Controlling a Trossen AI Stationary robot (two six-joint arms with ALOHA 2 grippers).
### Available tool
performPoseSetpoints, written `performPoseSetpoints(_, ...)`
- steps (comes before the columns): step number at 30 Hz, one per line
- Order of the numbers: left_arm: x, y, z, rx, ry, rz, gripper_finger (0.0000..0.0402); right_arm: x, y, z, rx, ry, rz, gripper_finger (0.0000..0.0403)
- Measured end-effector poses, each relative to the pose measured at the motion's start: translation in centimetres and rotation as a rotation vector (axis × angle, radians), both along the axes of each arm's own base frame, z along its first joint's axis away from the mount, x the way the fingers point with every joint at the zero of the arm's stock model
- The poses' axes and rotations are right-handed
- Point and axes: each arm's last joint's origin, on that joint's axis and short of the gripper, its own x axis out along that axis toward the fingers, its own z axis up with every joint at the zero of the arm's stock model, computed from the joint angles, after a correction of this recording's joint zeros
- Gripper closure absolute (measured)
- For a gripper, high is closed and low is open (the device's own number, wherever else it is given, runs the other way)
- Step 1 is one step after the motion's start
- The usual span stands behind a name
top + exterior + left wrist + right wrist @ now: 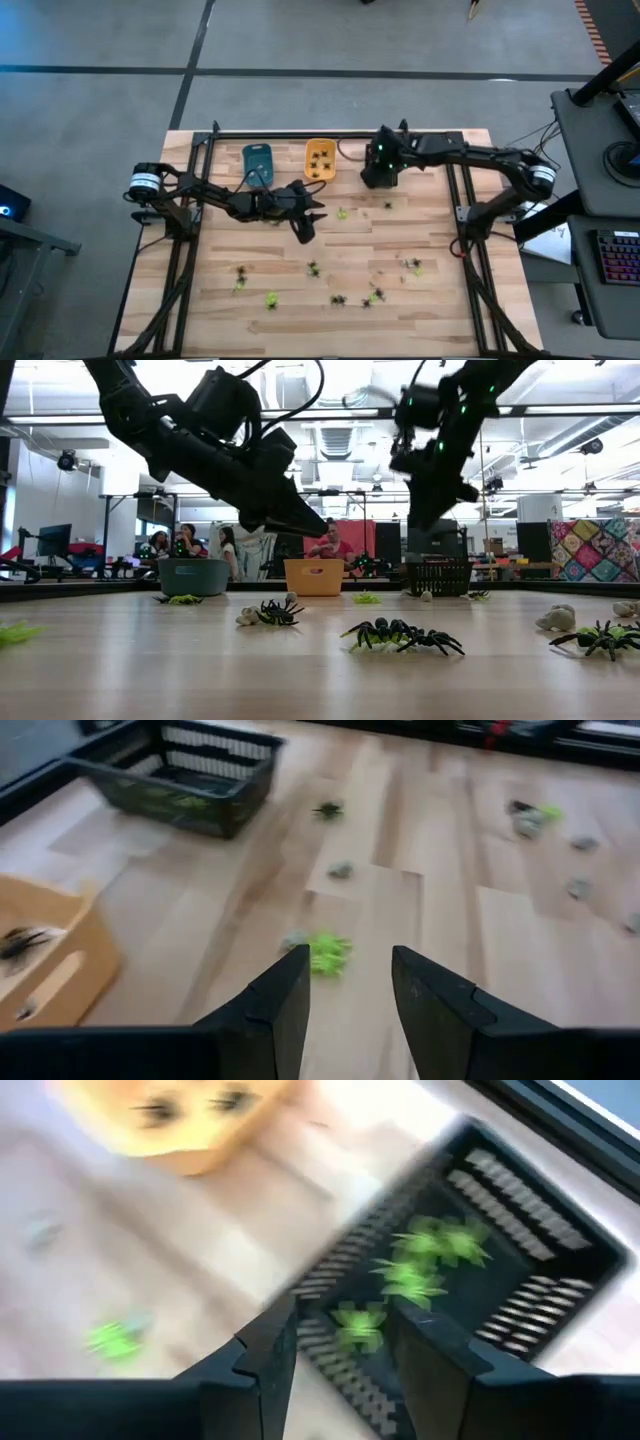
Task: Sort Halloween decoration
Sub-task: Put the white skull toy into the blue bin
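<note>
1. The spiders (340,299) lie scattered over the near half of the surface (440,320), black and green ones mixed with small pale pieces; one green spider (326,951) sits just ahead of the left gripper (348,982), mid-surface.
2. They look like light, thin plastic, likely springy in the legs and easy to flick away. I would pinch the body, not a leg, coming straight down.
3. The left fingers stand spread with nothing between them, aimed at that green spider. A small pale piece lies touching it, so a careless pinch could take both.
4. The right gripper (340,1335) hovers over the black tray (500,1270) at the far side; its fingers are apart and empty, with green spiders (415,1270) lying in the tray below.
5. The orange tray (320,158) holds black spiders, and the blue tray (257,160) stands beside it, all along the far edge.
6. The two arms are near each other by the trays; carrying toward the black tray could crowd the right arm.
</note>
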Motion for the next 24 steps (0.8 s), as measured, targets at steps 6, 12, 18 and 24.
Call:
performPoseSetpoints(6, -0.2, 0.0, -0.4, -0.011, 0.041, 0.020, 0.0276, 1.5, 4.8, 1.3, -0.210, -0.210, 0.324, 0.0268)
performPoseSetpoints(12, -0.6, 0.1, -0.9, 0.011, 0.109, 0.064, 0.0260, 0.8, 8.5, 0.3, -0.385, -0.371, 0.575, 0.0268)
performPoseSetpoints(18, -1.0, 0.3, -1.4, 0.074, 0.183, 0.087, 0.0227, 0.2, 10.3, -1.1, -0.338, -0.411, 0.609, 0.0268)
performPoseSetpoints(24, -1.6, 0.2, -2.1, 0.168, 0.314, 0.016, 0.0213, 0.2, 10.8, -1.3, -0.326, -0.439, 0.610, 0.0268)
